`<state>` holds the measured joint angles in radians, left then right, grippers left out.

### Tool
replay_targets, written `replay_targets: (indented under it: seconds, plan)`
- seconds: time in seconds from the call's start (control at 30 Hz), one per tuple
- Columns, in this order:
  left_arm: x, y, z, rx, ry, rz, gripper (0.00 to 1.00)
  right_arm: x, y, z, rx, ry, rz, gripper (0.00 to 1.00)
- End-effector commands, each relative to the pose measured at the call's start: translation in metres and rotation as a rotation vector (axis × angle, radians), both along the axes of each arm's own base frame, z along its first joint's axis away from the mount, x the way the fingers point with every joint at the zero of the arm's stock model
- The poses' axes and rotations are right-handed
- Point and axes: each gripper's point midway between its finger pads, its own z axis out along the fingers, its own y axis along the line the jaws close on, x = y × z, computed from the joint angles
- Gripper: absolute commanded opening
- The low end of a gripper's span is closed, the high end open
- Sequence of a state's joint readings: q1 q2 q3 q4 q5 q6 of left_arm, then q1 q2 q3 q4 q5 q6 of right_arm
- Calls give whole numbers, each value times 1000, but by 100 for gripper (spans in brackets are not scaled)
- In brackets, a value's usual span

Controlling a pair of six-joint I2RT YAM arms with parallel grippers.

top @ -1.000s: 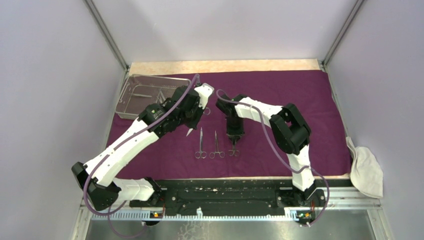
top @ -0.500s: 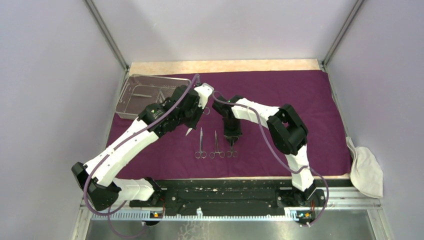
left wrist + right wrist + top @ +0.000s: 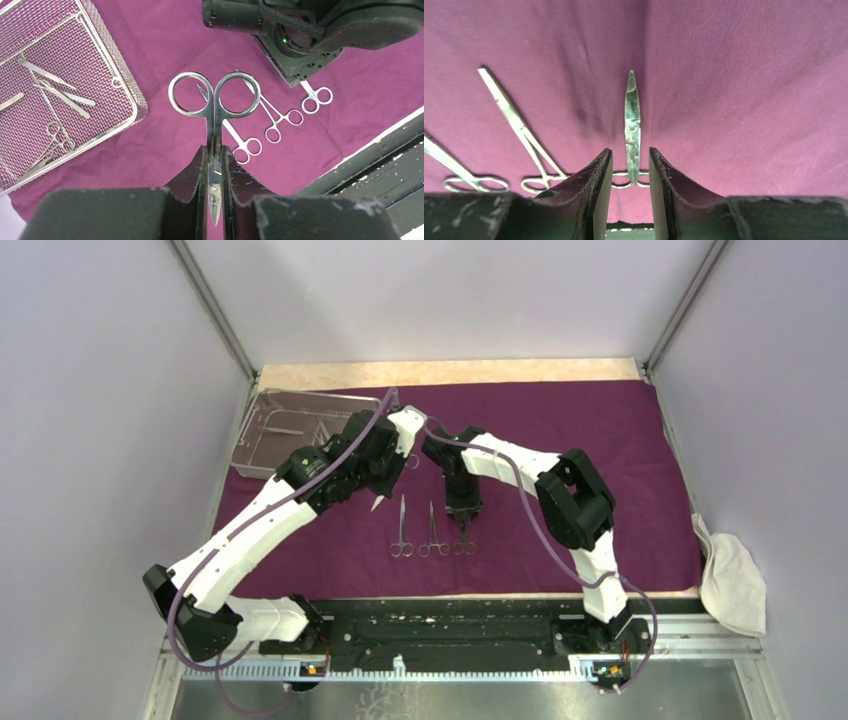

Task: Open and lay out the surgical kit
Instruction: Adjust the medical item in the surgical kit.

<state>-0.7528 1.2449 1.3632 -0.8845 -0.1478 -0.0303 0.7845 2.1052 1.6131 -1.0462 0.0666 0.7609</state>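
Left pincer (image 3: 214,157) is clamped on the blades of the ring-handled scissors (image 3: 214,97), rings pointing away from the wrist, held over the purple wrap (image 3: 580,415) between the mesh tray (image 3: 45,35) and the laid-out row. Right pincer (image 3: 630,157) is spread, with a finger on each side of the shank of the flat scissors (image 3: 632,120). These lie on the wrap, and we see no contact with the fingers. That piece is the right end of the row at the near centre of the table (image 3: 450,372), with the middle forceps (image 3: 433,525) and the left forceps (image 3: 401,520) beside it. The tray sits far left on the wrap, and tweezers (image 3: 47,74) plus at least one ringed piece lie in it. Looks: everything is slim polished steel, the row is roughly parallel with its rings toward the near edge, and the wrap is matte dark purple with soft creases. Handling, as we judge it: the instruments are light, rigid and slick, so a blade grip can let them pivot or slide, and we'd rather pinch across the shank near the pivot. Tips are sharp and could snag the weave. The wrap is soft and bunches if dragged, so we'd lift pieces clear. The flat pieces sit low, so the fingers need to press into the cloth to get hold of them.
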Motion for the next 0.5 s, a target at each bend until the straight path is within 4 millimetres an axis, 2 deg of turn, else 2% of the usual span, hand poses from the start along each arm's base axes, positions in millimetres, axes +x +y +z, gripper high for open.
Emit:
replay_targets:
  seconds: [0.0, 0.1, 0.17, 0.27, 0.37, 0.47]
  plan:
    - [2, 0, 16, -42, -44, -1, 0, 14, 11, 42, 30, -83, 5, 34]
    - [2, -2, 17, -59, -38, 0, 0, 18, 12, 76, 70, -135, 4, 36]
    - [1, -6, 16, -76, -26, -1, 0, 21, 6, 95, 86, -182, 20, 39]
    - [-1, -16, 14, -116, -2, -24, 0, 25, -14, 108, 142, -216, 67, 45]
    - [-7, -34, 11, -177, 31, -94, 0, 22, -21, 114, 444, -166, 109, 48]
    - [-16, -50, 6, -232, 53, -191, 0, 35, -27, 145, 829, -211, 54, 56]
